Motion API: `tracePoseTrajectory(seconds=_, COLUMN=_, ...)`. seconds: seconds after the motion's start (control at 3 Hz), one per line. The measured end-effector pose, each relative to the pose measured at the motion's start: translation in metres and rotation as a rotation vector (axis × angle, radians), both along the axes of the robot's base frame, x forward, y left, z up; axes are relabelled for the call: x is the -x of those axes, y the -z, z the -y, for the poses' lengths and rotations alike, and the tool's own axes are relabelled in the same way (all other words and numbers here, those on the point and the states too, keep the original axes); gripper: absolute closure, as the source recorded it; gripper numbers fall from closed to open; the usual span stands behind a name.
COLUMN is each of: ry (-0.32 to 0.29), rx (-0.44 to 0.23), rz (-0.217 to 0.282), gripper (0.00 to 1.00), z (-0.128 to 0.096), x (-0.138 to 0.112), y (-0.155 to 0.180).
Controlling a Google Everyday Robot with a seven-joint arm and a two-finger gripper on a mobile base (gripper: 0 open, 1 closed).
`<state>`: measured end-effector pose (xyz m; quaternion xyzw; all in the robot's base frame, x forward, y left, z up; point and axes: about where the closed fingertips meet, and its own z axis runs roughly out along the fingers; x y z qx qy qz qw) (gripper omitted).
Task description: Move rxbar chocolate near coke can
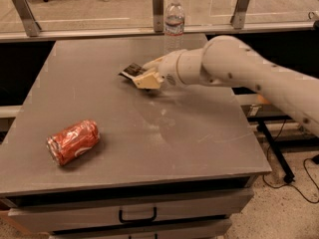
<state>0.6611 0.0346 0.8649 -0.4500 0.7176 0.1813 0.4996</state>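
The rxbar chocolate, a thin dark bar with white marks, is at the table's far middle, its near end caught between my gripper's cream fingers. My gripper is shut on it, the arm reaching in from the right. Only the bar's far left end shows. The coke can, red and dented, lies on its side near the front left of the table, far from the bar.
A clear plastic water bottle stands at the table's back edge, just behind my gripper. The grey table has a drawer with a black handle below its front edge. A railing runs behind the table.
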Motion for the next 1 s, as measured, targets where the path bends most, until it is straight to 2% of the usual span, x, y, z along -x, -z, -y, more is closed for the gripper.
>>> tracePoseTrajectory(seconds=0.33, ry=-0.047, rx=0.085, rz=0.079, gripper=1.0, z=0.053, x=0.067, y=-0.042)
tracePoseTrajectory(seconds=0.67, ry=-0.05, rx=0.084, rz=0.078, gripper=1.0, z=0.051, x=0.067, y=-0.042)
tracePoseTrajectory(seconds=1.0, ry=-0.105, rx=0.051, rz=0.025, gripper=1.0, z=0.037, x=0.089, y=-0.033)
